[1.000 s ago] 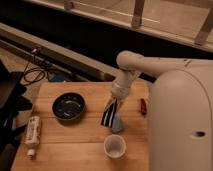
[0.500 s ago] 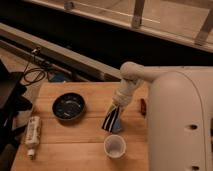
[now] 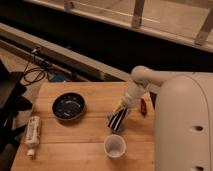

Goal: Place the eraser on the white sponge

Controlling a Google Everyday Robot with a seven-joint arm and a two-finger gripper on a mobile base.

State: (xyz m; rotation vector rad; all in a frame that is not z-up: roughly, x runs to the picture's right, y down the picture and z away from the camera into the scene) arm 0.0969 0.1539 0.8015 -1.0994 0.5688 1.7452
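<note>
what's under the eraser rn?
The eraser hangs tilted in the gripper over the wooden table, behind the white cup. The white sponge isn't visible; it may be hidden beneath the eraser.

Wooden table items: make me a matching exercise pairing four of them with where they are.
Things:
1. eraser
2. dark bowl
3. white cup
4. white bottle

Places:
A. lying along the left edge
B. front of the table, just in front of the eraser
C. left of centre
D. tilted at the hand, mid-table

Pairs: 1-D, 2-C, 3-B, 4-A
</note>
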